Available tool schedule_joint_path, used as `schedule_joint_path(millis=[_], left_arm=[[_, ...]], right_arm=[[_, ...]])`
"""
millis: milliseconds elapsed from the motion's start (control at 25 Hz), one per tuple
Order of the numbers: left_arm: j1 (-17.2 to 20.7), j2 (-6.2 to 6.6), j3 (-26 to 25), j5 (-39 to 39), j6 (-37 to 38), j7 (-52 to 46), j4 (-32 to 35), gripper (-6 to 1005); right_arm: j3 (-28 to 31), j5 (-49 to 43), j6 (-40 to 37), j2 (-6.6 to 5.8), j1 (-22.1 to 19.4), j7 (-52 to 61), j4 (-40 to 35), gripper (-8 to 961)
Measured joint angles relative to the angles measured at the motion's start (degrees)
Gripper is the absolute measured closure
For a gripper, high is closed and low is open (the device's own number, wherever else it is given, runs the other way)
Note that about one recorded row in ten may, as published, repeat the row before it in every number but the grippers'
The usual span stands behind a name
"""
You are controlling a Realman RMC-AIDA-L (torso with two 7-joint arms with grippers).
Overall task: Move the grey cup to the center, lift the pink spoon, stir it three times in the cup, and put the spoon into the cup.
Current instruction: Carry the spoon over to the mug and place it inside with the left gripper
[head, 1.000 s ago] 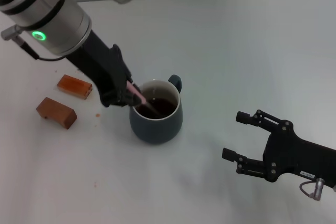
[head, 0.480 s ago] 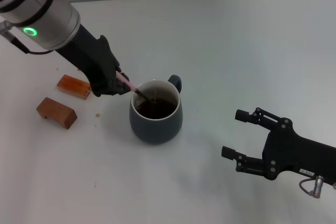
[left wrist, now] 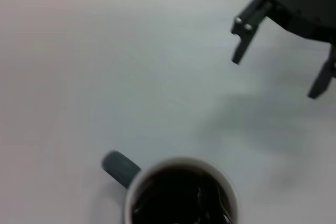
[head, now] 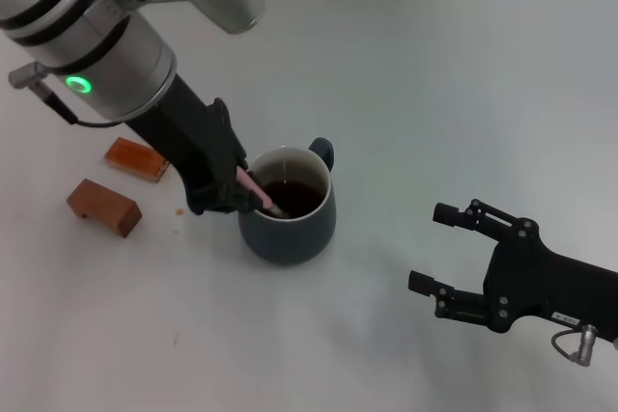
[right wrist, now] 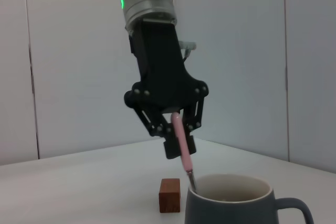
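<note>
While the left gripper (head: 237, 195) hangs just above the near-left rim of the grey cup (head: 287, 222), its fingers are clamped on the handle of the pink spoon (head: 253, 188). Spoon is tilted, handle up toward the gripper, metal neck and bowl dipping into the dark brown liquid at the cup's left side. From the right wrist view the spoon (right wrist: 183, 152) runs steeply down from the gripper (right wrist: 177, 136) into the cup (right wrist: 236, 203). Cup stands upright on the white table (head: 435, 94), loop handle pointing away from the robot and slightly right. Left wrist view: cup (left wrist: 178, 192) from above, liquid dark.

2 brown blocks (head: 103, 206) (head: 136, 158) lie on the table left of the cup, apart from it.

Right gripper (head: 439, 253) sits low over the table to the right of the cup, well apart, fingers spread, holding nothing.
</note>
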Motion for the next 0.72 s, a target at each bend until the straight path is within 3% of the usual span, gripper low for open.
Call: schedule_joint_path(millis=[160,560,720], left_arm=[[1.48,0.44,0.22,0.82,0.96,0.04,0.92,762],[1.17,0.36,0.16,1.40,-3.41,0.38,1.12,753],[1.03,0.09,2.25,-4.27,-3.90,0.33,1.86,749]], right_arm=[[0.00,-0.01,-0.05,0.01,-0.15,-0.01,-0.05,114],[0.00,-0.48,-0.07,0.01,-0.20,-0.02,-0.49,113],[0.00,-0.65,-0.07,0.01,-0.34,-0.02,-0.75,113]])
